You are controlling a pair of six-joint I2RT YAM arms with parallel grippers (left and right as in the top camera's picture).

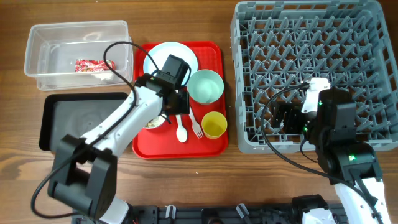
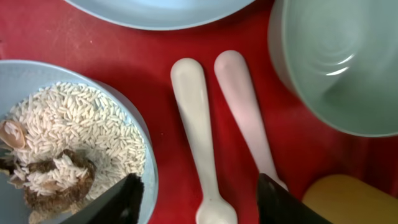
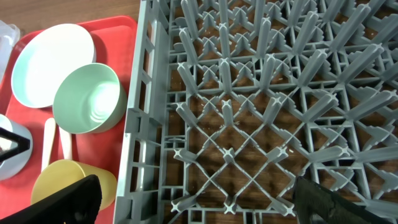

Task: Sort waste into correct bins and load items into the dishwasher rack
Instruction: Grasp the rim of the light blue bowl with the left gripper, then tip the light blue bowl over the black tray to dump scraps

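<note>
My left gripper (image 1: 176,104) hovers low over the red serving tray, open, with its fingers (image 2: 202,200) on either side of the pale blue bowl's rim. The white fork (image 2: 244,106) lies just right of the spoon. The pale blue bowl (image 2: 148,163) of rice scraps (image 2: 74,127) sits at the left, partly under the arm in the overhead view (image 1: 151,122). The pale blue plate (image 1: 163,55), mint bowl (image 1: 206,86) and yellow cup (image 1: 214,124) are also on the tray. My right gripper (image 3: 199,205) is open and empty over the grey rack's (image 1: 373,37) front left part. The snack wrapper (image 1: 91,65) lies in the clear tub (image 1: 37,37).
The red serving tray (image 1: 214,50) lies between the bins and the rack. The black tray (image 1: 56,106) sits in front of the clear tub, and my left arm crosses over its right end. The rack's upright pegs (image 3: 261,74) stand under my right gripper.
</note>
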